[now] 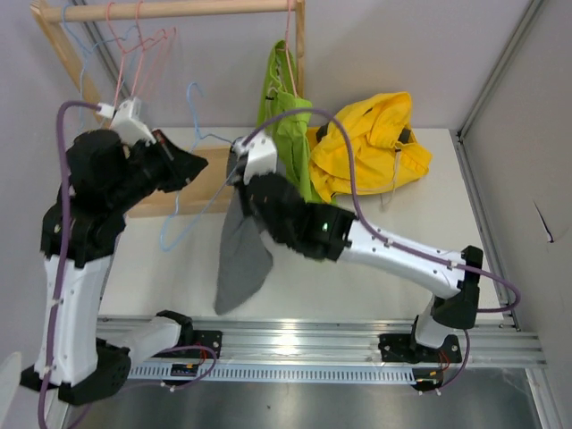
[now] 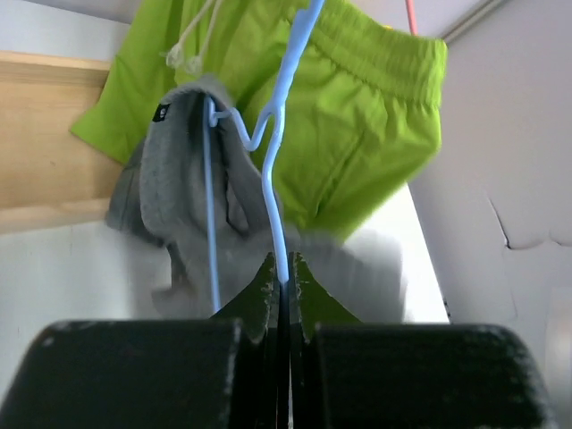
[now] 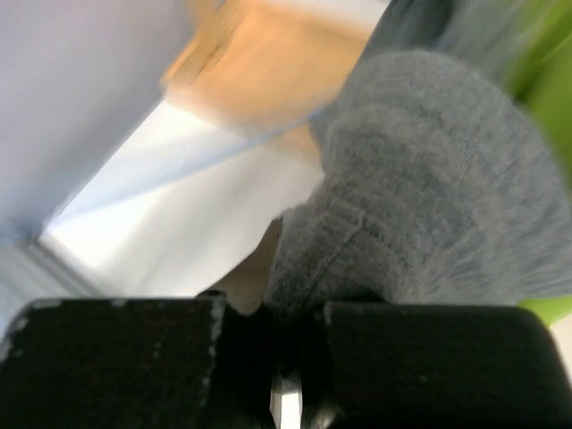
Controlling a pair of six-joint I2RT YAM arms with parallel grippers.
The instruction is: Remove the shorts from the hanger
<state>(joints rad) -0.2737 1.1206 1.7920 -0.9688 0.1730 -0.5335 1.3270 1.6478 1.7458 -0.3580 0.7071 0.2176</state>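
Top external view: we see two robot arms reaching from the near edge of a white counter (image 1: pixel 375 259) toward a wooden clothes rack (image 1: pixel 170 9) at the back left. The mid grey shorts (image 1: pixel 241 259) hang between the arms, draped from a light blue wire hanger (image 1: pixel 172 239) and trailing down over the counter. The left fingers (image 1: pixel 192 165) sit at the hanger's left side. The right fingers (image 1: pixel 243 189) are at the top of the grey cloth. Just behind them the lime green shorts (image 1: pixel 290 134) hang from the rack's rod on a pink hanger. The yellow shorts (image 1: pixel 371 147) lie bunched on the counter to the right, touching the green pair. Empty pink hangers (image 1: pixel 143 40) dangle from the rod at the left.

Left wrist view: the left fingers (image 2: pixel 282 286) are clenched on the blue hanger (image 2: pixel 277 179), its wire rising straight up from between them. The grey shorts (image 2: pixel 170 188) are looped over the hanger's notch, with the green shorts (image 2: pixel 357 116) spread behind.

Right wrist view: this picture is blurred, but the right fingers (image 3: pixel 286 322) seem pinched tight on a stitched edge of the grey shorts (image 3: pixel 429 179), which fill the upper right of the picture.
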